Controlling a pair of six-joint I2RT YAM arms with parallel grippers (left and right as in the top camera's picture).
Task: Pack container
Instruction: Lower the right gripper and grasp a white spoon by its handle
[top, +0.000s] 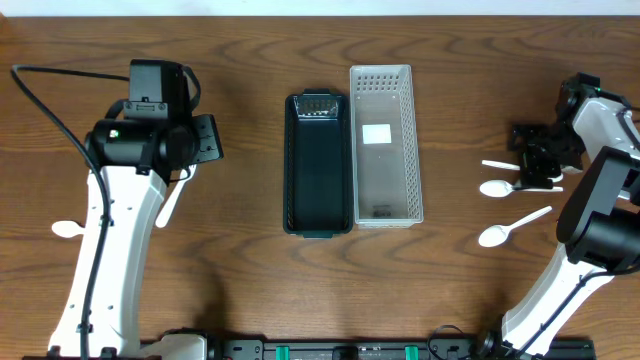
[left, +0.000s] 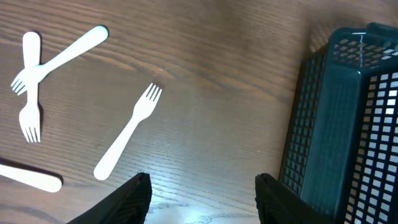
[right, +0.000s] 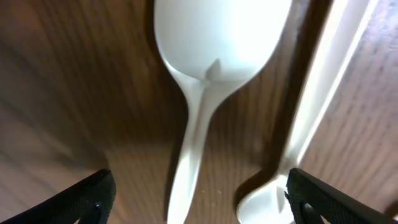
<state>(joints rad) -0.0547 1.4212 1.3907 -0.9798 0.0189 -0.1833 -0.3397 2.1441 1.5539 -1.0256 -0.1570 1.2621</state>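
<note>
Zero utensils packed: dark basket and pale basket seen without cutlery, mid-surface. Right gripper spread wide astride white spoon handle (not clamped). Left gripper held apart near plastic fork, nothing gripped. All packing left undone.

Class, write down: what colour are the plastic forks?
White; the forks show best in the left wrist view.

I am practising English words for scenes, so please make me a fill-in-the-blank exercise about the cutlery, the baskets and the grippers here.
1. The right gripper hangs over a white ___.
2. Its jaws stand ___.
3. Of the dark basket and the pale basket, the ___ one stands nearer the forks.
Missing words: spoon; open; dark.
</note>
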